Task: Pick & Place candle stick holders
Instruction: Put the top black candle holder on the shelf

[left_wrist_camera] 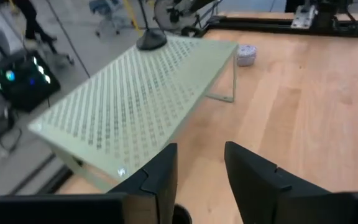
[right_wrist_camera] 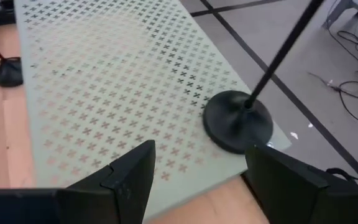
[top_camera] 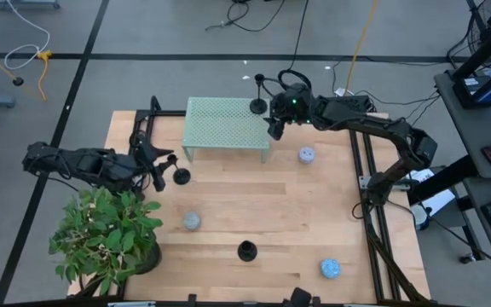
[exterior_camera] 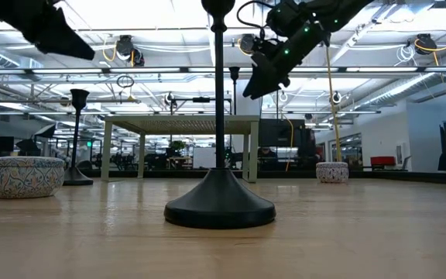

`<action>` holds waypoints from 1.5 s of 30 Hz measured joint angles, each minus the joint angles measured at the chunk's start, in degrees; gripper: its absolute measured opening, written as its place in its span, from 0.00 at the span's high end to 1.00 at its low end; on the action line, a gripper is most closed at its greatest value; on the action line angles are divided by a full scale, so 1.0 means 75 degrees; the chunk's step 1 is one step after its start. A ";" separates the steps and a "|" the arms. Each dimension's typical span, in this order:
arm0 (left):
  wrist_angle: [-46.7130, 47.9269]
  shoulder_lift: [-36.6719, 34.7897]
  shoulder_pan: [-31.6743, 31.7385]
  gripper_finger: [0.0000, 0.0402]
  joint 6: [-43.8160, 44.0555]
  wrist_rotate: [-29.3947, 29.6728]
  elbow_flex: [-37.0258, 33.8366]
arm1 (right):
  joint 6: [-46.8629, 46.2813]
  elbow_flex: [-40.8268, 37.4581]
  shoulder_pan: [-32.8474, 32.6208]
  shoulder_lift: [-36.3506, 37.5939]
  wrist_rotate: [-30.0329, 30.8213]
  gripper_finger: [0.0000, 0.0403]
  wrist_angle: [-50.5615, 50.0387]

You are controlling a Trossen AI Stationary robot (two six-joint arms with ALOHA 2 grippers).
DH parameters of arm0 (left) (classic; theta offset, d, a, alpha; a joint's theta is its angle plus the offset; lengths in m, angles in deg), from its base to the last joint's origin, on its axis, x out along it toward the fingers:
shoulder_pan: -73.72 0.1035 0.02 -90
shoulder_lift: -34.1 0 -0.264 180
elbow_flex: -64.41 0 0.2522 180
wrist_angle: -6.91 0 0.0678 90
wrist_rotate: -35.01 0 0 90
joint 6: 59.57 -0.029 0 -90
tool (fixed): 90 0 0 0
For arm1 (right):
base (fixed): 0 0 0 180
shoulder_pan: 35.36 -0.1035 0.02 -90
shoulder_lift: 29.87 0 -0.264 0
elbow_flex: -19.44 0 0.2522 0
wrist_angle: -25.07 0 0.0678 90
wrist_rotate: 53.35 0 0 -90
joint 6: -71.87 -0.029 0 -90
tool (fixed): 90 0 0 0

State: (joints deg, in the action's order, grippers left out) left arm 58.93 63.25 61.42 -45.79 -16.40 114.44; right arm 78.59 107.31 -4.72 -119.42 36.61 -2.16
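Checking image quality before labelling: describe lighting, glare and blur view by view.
High view: even light, soft shadow under the potted plant. Low view: bright ceiling lights backlight the near candle stick holder into a silhouette, with the room behind soft. Left wrist view: the left tool fingers blurred close up, the mesh shelf sharper. Right wrist view: even light, the holder on the shelf clear.

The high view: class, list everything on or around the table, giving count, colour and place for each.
Candle stick holders: three, black; one on the rack's right far corner, one near the left claw, one at the table's near middle.
Rack: one, pale green, perforated; far middle.
Small bowls: three, patterned blue-white;.
Plant: one, green; near left corner.
Table: one, light wood.
Left claw: dark, beside a holder.
Right claw: dark, open, over the rack.
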 joint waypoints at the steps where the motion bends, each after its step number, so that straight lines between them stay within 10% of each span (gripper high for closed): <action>1: 0.0171 -0.0003 0.0000 0.67 0.0157 0.0000 0.0000 | 0.0000 0.0000 -0.0050 0.0004 0.0002 0.40 -0.0015; 21: 0.2140 0.0731 0.0009 0.45 0.2847 -0.0336 -0.0006 | 0.0000 0.0000 -0.0484 0.0001 0.0001 0.40 -0.0021; 45: 0.2186 0.3588 0.0015 0.44 0.6575 -0.0077 -0.0009 | 0.0000 0.0000 -0.0552 -0.0002 0.0001 0.40 -0.0019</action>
State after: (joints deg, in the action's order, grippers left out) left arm 75.33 90.16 61.53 3.52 -16.98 114.37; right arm 78.59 107.31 -8.86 -119.43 36.62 -2.30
